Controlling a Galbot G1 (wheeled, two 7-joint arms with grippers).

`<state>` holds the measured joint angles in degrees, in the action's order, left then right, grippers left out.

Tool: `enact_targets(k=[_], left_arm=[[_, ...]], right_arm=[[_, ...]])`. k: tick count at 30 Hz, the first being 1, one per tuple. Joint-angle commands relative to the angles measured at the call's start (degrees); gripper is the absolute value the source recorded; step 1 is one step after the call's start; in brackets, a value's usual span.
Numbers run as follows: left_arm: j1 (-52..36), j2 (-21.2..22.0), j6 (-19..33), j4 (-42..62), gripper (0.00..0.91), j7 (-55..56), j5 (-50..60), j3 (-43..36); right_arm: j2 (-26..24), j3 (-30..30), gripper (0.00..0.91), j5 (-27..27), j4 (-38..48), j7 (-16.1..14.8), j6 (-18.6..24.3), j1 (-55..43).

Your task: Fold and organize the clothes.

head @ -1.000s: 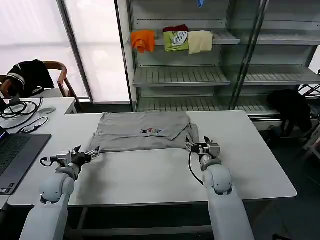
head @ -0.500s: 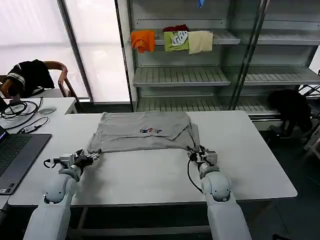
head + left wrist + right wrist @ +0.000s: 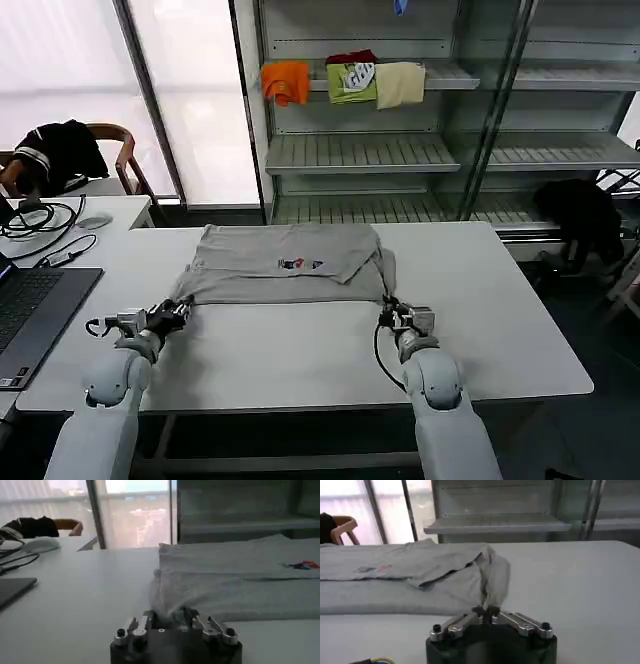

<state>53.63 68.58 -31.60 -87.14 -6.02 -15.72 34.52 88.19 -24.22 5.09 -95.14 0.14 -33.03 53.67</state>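
A light grey T-shirt lies spread across the far half of the white table, its upper layer folded over and a small multicoloured print showing. My left gripper is shut on the shirt's near left corner; in the left wrist view the T-shirt bunches up between the gripper fingers. My right gripper is shut on the near right corner. The right wrist view shows the T-shirt rising in a pinched fold into the shut gripper.
A laptop, cables and a mouse sit on the desk at the left. A chair there holds a black garment. Behind the table, a shelf carries orange, green and cream folded garments. Bare table lies along the near edge.
Both grippers have come down and shut on the shirt's corners. The shirt lies much as before.
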Motion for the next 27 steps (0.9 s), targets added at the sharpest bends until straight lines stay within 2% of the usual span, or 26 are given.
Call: enact_targets(k=[1, 5, 10, 17, 21, 27], left_arm=[[0.31, 0.08, 1.34, 0.25, 0.0, -0.07, 0.05, -0.05], [1.23, 0.2, 1.91, -1.19, 0.0, -0.07, 0.42, -0.08], [3.81, 0.08, 2.07, -4.95, 0.0, -1.21, 0.4, 0.27], [13.06, -0.29, 3.07, -14.69, 0.0, -0.93, -4.03, 3.26], [19.89, 2.15, 1.56, -23.18, 0.0, 1.49, -10.26, 7.7], [28.99, 6.39, 0.26, -31.8, 0.0, 3.22, -16.59, 13.95]], right_arm=[[-0.13, -0.11, 0.0, 0.69, -1.13, -0.09, -0.1, 0.74], [-1.06, 0.03, 0.0, 2.52, -3.2, 0.0, -0.14, 2.68], [-4.02, 0.84, 0.0, 8.33, -8.87, 1.33, -0.3, 7.77], [-6.73, 0.0, 0.0, 12.96, -20.67, 1.9, -0.34, 16.93], [-8.67, -0.03, 0.0, 17.03, -25.72, 3.2, -0.3, 22.87], [-9.56, -0.48, 0.0, 17.16, -30.33, 4.18, -0.28, 30.47]])
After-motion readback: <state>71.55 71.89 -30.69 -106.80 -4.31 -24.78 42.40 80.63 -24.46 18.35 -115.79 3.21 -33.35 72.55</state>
